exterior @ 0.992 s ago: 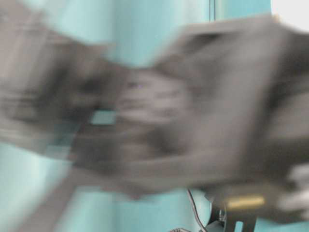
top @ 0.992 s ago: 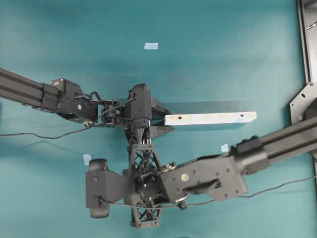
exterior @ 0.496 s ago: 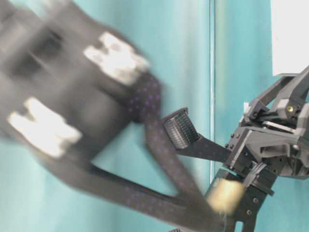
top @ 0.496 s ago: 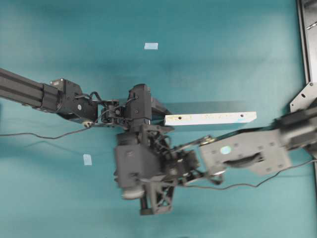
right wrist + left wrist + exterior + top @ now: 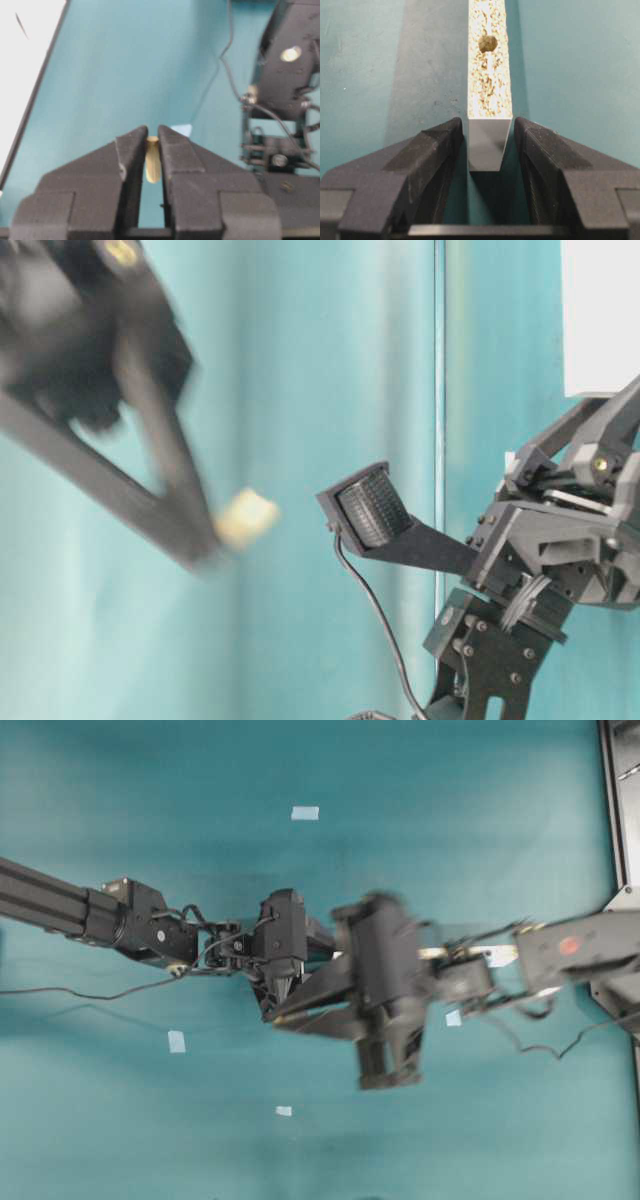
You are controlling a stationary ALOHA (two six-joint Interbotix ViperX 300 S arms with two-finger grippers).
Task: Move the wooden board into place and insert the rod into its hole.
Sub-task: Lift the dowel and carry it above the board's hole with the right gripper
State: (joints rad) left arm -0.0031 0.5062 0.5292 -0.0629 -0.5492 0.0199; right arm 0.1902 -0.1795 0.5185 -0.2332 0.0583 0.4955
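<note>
Wooden board (image 5: 489,75) runs lengthwise straight away from the left gripper (image 5: 490,145), speckled chipboard edge up, round dark hole (image 5: 488,43) near its held end. Left fingers (image 5: 432,150) flank that squared end; contact cannot be told. Right gripper (image 5: 152,145) pinches the cream rod (image 5: 152,165) upright. Teal desk (image 5: 450,1120) lies open around.

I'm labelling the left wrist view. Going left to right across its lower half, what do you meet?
Bare teal table → left finger of the left gripper → end of the wooden board → right finger → teal table again.
</note>
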